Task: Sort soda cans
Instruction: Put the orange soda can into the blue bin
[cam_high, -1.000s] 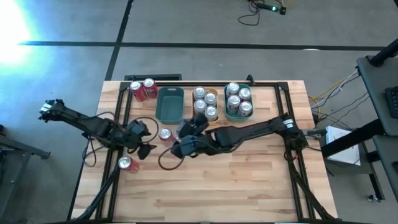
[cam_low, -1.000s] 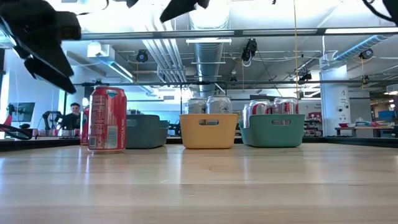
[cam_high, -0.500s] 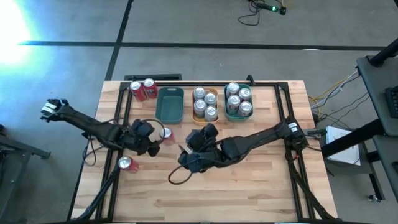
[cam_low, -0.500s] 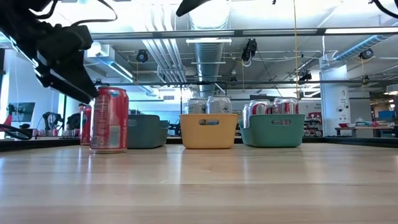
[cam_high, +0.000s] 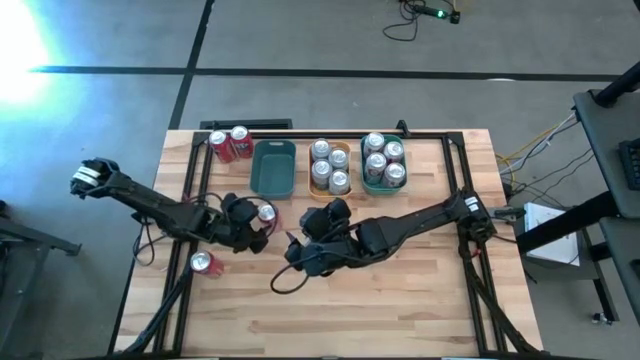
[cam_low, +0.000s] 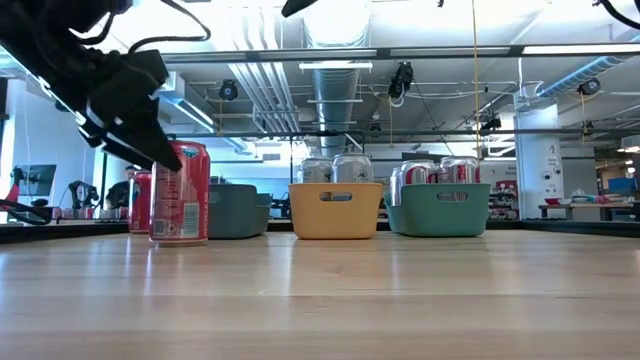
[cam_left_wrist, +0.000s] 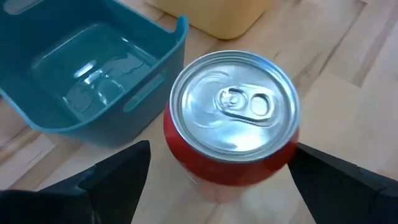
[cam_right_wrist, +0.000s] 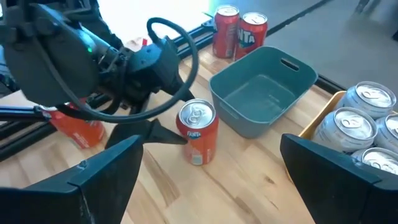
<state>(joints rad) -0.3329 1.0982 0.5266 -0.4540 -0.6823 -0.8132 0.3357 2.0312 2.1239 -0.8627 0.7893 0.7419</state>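
A red soda can (cam_left_wrist: 231, 112) with a silver top stands upright on the table in front of the empty dark teal tray (cam_high: 274, 168). My left gripper (cam_high: 256, 226) is open, with one finger on either side of this can (cam_high: 266, 213); no touch shows. My right gripper (cam_high: 303, 250) is open and holds nothing, a little to the can's right and nearer the front edge. Another red can (cam_high: 202, 262) stands near the left edge, and two red cans (cam_high: 229, 143) stand at the far left.
An orange tray (cam_high: 341, 147) holds several silver cans, and a green-teal tray (cam_high: 364, 165) to its right holds several pale cans. Black frame rails (cam_high: 196, 170) run along the table's left, far and right sides. Bare wood lies toward the front edge.
My left gripper has moved toward the table's right edge and down, so that its open fingers now stand around the red can. My right gripper has drawn back from that can toward the near edge. The can has shifted slightly to the right.
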